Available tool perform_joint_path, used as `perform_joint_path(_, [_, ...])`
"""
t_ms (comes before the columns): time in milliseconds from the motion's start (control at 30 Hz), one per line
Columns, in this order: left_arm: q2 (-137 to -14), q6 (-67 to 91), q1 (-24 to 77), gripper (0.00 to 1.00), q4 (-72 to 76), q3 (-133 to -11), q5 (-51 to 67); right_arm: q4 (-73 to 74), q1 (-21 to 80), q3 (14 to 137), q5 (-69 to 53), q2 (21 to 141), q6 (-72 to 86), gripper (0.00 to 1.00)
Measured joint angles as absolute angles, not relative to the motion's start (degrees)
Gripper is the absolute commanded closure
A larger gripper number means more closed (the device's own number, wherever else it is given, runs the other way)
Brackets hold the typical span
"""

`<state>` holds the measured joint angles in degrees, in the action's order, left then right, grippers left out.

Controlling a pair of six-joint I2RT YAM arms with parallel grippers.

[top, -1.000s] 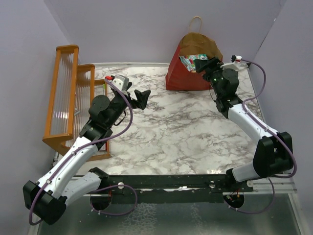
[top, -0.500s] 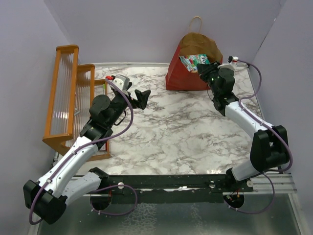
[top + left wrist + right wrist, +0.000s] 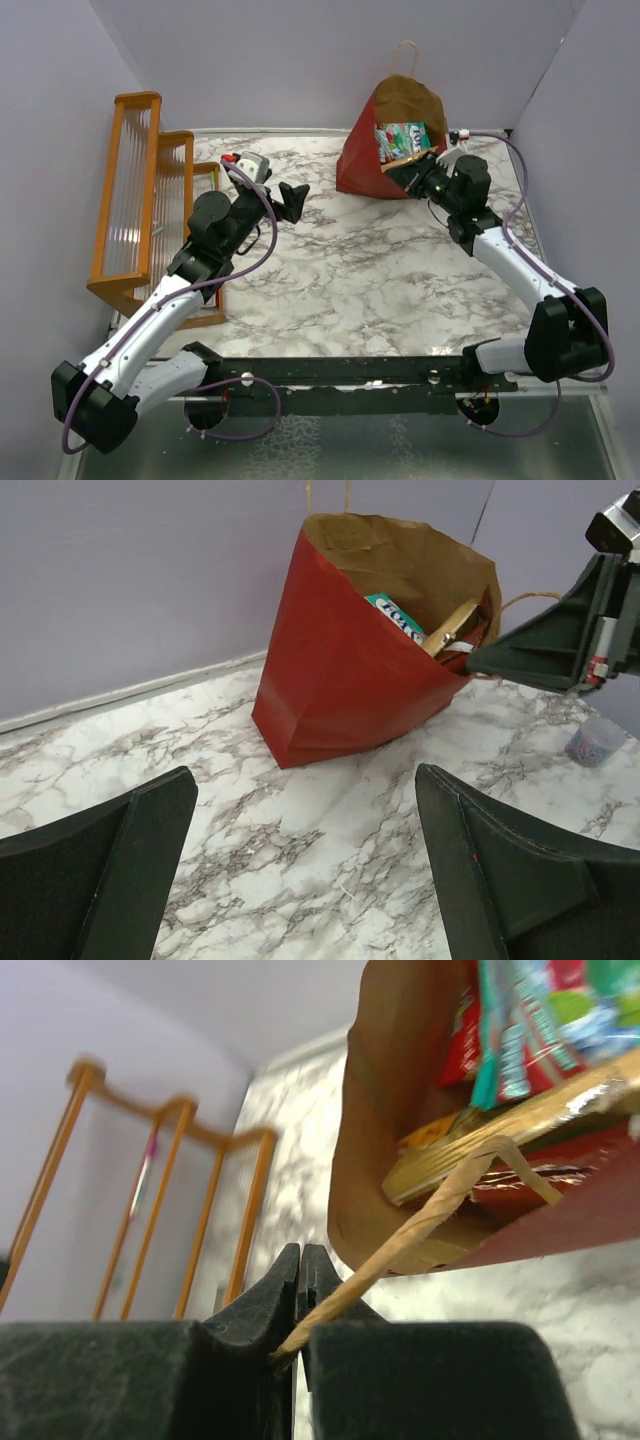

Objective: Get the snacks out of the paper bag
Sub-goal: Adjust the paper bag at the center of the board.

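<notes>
1. My right arm stretches across the worktop point(image 3: 380, 270) toward the far right corner with the forearm low. My right hand point(image 3: 300, 1265) is pinched tight on one twisted tan handle point(image 3: 440, 1205) of the paper bag point(image 3: 360, 165).
2. The paper bag sits at the far edge, close to the back wall point(image 3: 300, 60). It's leaning over with its mouth tipped toward my right hand, and the other handle point(image 3: 403, 52) sticks up at the top.
3. The snacks point(image 3: 400, 138) I can see are inside the bag. There's a teal-white pouch point(image 3: 530, 1030) on top, an orange-gold packet edge point(image 3: 500, 1130) under it, and a red packet point(image 3: 530, 1185) lowest, right by the root of the handle I'm holding.
4. My left arm is bent up over the left half of the worktop. My left hand point(image 3: 305, 780) is spread wide with nothing in it, facing the bag's red side and well apart from it.
5. An orange wooden rack point(image 3: 135, 190) stands along the left edge, just beside my left arm.
6. There's a small bluish thing point(image 3: 597, 742) on the worktop past my right hand. It's too blurry to tell what it is.
</notes>
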<state>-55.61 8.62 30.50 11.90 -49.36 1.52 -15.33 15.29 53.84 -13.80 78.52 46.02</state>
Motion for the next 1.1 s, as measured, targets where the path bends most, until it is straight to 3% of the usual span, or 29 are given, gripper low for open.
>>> perform_joint_path(167, [-56.6,8.62,30.5,0.06,11.79,-49.36,1.52,-5.93,15.31,53.1,-28.27,73.41,41.65,0.99])
perform_joint_path(300, [-57.34,8.62,30.52,0.07,11.42,-49.36,1.52,6.79,15.4,52.4,-32.86,65.28,35.16,0.99])
perform_joint_path(500, [-60.25,10.28,30.65,0.11,9.19,-49.87,1.52,27.05,15.44,49.89,-25.58,44.18,27.27,0.96])
perform_joint_path(633, [-62.48,17.87,30.76,0.14,6.68,-50.52,3.31,34.85,15.44,48.27,-18.22,30.83,26.74,0.87])
perform_joint_path(700, [-62.89,22.41,30.79,0.14,6.37,-50.52,5.54,36.56,15.44,47.77,-15.97,25.1,26.74,0.87])
perform_joint_path(900, [-60.66,38.13,30.87,0.03,8.21,-49.32,7.22,38.65,15.44,47.77,-9.78,21.28,28.05,0.88])
perform_joint_path(1100, [-66.13,44.14,30.87,0.03,10.09,-54.81,7.62,39.48,15.44,47.7,-7.88,21.45,28.49,0.86])
